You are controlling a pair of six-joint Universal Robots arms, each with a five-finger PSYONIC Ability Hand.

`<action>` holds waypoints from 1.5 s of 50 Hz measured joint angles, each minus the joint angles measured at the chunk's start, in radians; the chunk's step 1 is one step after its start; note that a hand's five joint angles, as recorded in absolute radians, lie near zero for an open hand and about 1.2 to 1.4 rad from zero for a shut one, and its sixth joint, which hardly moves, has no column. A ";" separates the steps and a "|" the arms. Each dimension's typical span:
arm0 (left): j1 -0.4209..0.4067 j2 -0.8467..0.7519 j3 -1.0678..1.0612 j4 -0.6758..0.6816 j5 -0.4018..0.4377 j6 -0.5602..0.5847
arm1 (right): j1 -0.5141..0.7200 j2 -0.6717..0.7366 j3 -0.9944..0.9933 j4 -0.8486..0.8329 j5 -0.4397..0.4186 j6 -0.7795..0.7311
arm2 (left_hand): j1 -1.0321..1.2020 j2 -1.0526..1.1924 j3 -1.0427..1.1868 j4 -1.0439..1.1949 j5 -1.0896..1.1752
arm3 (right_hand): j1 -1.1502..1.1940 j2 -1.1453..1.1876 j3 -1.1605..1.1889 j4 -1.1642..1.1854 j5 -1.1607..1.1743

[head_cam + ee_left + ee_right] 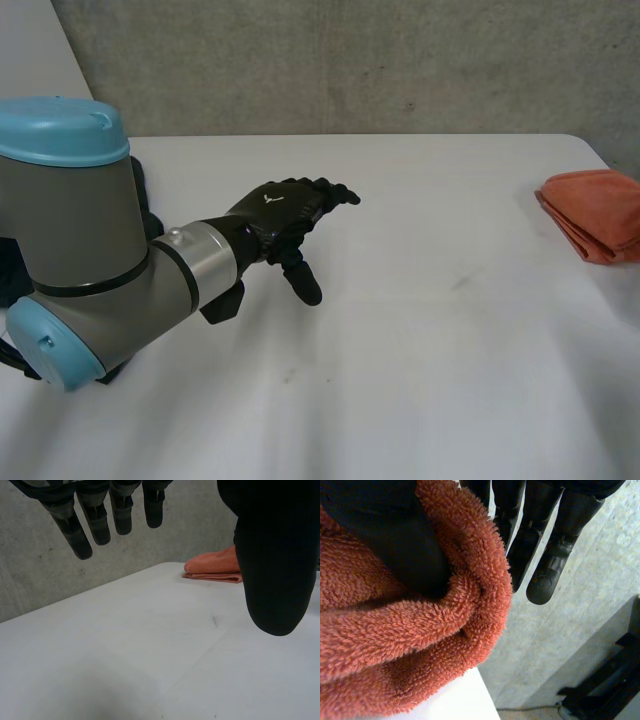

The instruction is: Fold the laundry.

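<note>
Head view: left robot hand [285,215] hangs empty, fingers loose, over the table [400,350]; folded towel [595,225] sits at its right edge. Left wrist: towel well off. Right wrist: right robot hand [385,530] pinches the fold, thumb dug in. I'd square the edges before releasing.

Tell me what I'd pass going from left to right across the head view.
left arm → left robot hand → towel
</note>
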 measured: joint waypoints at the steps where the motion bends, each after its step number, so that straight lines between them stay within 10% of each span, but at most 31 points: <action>1: 0.000 0.000 0.000 0.000 0.000 0.000 | 0.001 -0.002 0.006 0.008 0.003 0.002 | 0.000 0.000 0.000 0.000 0.000 | 0.000 0.000 0.000 0.000 0.000; 12: 0.000 0.010 0.001 -0.001 -0.001 0.000 | 0.001 -0.145 0.166 0.164 -0.044 0.084 | 0.000 0.000 0.000 0.000 0.000 | -0.711 -0.947 -0.963 -0.954 -0.879; 34: 0.033 0.149 -0.014 0.099 -0.113 0.015 | -0.131 -0.642 0.482 0.027 -0.161 -0.149 | -0.004 -0.010 -0.003 -0.010 0.000 | -0.711 -0.947 -0.963 -0.954 -0.892; 44: 0.144 0.188 -0.077 0.222 -0.174 0.132 | 0.211 -0.858 0.767 -0.190 -0.283 -0.159 | -0.004 -0.010 -0.003 -0.010 0.000 | -0.711 -0.947 -0.963 -0.954 -0.892; 52: 0.376 0.055 -0.097 0.231 -0.166 0.437 | 0.561 -0.961 1.149 -0.338 -0.466 -0.248 | -0.004 -0.010 -0.003 -0.010 0.000 | -0.711 -0.947 -0.963 -0.954 -0.892; 64: 0.611 -0.262 -0.021 0.219 -0.194 0.835 | 0.699 -0.956 1.392 -0.341 -0.500 -0.341 | 0.006 -0.007 0.000 -0.006 0.002 | -0.711 -0.947 -0.963 -0.954 -0.892; 75: 0.509 -0.309 -0.002 0.243 -0.286 0.852 | 0.631 -0.964 1.445 -0.338 -0.495 -0.341 | 0.850 0.967 0.964 0.974 0.954 | -0.711 -0.947 -0.963 -0.954 -0.892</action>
